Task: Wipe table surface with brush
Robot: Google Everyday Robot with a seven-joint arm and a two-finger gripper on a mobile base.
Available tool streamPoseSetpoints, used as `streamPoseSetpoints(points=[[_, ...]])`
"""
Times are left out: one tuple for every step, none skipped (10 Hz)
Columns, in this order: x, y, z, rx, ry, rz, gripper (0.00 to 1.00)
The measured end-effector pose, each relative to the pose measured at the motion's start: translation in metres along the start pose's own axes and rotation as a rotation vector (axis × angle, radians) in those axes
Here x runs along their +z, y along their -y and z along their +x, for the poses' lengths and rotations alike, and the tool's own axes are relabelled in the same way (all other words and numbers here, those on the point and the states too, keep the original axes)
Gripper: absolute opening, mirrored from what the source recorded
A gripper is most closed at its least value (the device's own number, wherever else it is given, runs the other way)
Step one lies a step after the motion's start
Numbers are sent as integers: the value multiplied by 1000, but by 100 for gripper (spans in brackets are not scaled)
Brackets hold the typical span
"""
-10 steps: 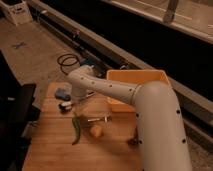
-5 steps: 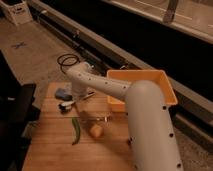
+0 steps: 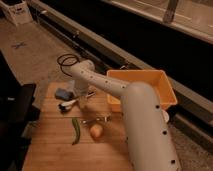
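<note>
— How far along are you with the wiping?
— You have not begun. The brush (image 3: 70, 103) lies flat on the surface (image 3: 52, 150), toward the far left corner, just beside the blue sponge (image 3: 62, 93). Your gripper (image 3: 80, 101) hangs right over the brush handle with the jaws spread wide, pinching nothing. I think you must grab the brush first, then sweep.
— Where is there room to move?
— The near left part of the surface is bare wood. In the middle lie a green pod (image 3: 76, 131), a round yellow thing (image 3: 96, 131) and a small metal utensil (image 3: 97, 120), so sweep around them. The orange bin (image 3: 140, 73) blocks the right side. The left edge is near the brush, so do not push things off
</note>
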Motion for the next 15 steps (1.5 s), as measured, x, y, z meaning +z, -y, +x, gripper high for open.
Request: streamPoseSetpoints(points=[[3, 5, -4, -15, 10, 2, 65], [10, 8, -9, -28, 20, -2, 65], [19, 10, -15, -40, 34, -7, 63], [26, 11, -16, -44, 49, -12, 55], [31, 11, -18, -47, 56, -16, 45], [35, 11, -21, -51, 63, -20, 34], [36, 11, -23, -51, 66, -24, 26], [35, 10, -22, -52, 65, -26, 14], [33, 10, -22, -54, 63, -27, 5], [34, 9, -22, -55, 62, -28, 1], [34, 9, -21, -57, 57, -27, 0], [32, 6, -23, -53, 41, -29, 0], [25, -1, -30, -50, 10, -28, 0], [23, -15, -39, -46, -9, -33, 0], [21, -29, -44, -37, -28, -34, 0]])
